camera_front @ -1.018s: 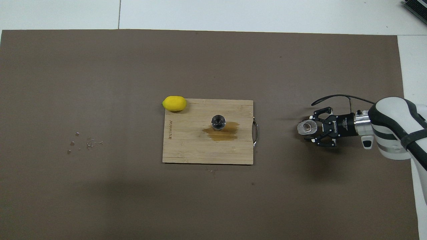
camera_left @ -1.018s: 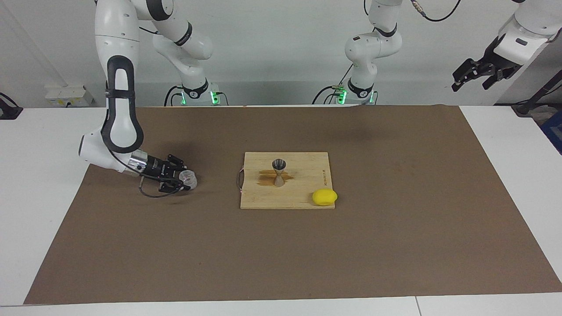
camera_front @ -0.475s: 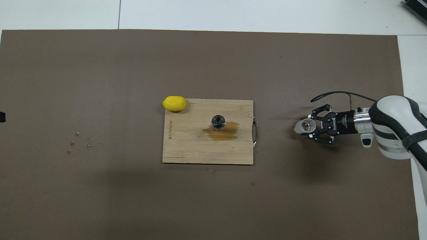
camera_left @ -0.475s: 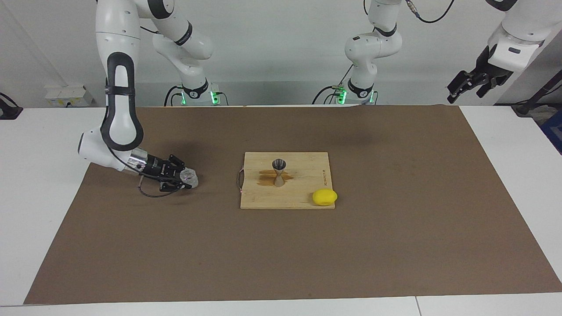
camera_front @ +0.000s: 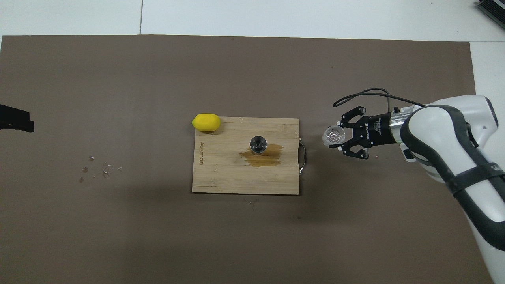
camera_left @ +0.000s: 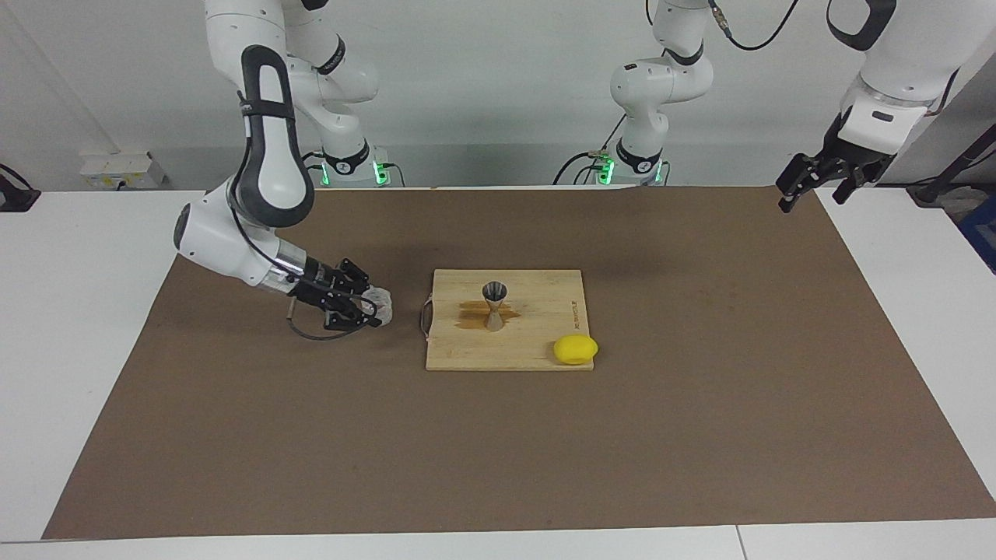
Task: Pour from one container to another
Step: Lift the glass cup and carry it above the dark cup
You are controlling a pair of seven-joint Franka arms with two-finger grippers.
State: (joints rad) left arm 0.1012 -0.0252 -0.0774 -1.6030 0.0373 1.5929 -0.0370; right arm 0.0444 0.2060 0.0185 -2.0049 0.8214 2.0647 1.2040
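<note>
The small clear glass cup [camera_left: 380, 305] [camera_front: 333, 136] hangs just above the brown mat, beside the handle end of the cutting board. My right gripper [camera_left: 369, 306] [camera_front: 340, 137] is shut on it and holds it from the side. The steel jigger [camera_left: 494, 305] [camera_front: 258, 144] stands upright on the wooden cutting board [camera_left: 537, 346] [camera_front: 221, 179]. My left gripper [camera_left: 813, 194] [camera_front: 14, 120] waits open and empty, high over the mat's corner at the left arm's end.
A yellow lemon [camera_left: 575, 349] [camera_front: 206, 122] lies at the board's corner farthest from the robots. A brown wet stain [camera_left: 471, 313] [camera_front: 264, 157] spreads beside the jigger. Small droplets [camera_front: 98, 169] dot the mat toward the left arm's end.
My right gripper closed on the glass cup, lifted it off the mat and carried it toward the cutting board. The left gripper swung inward over the mat's corner.
</note>
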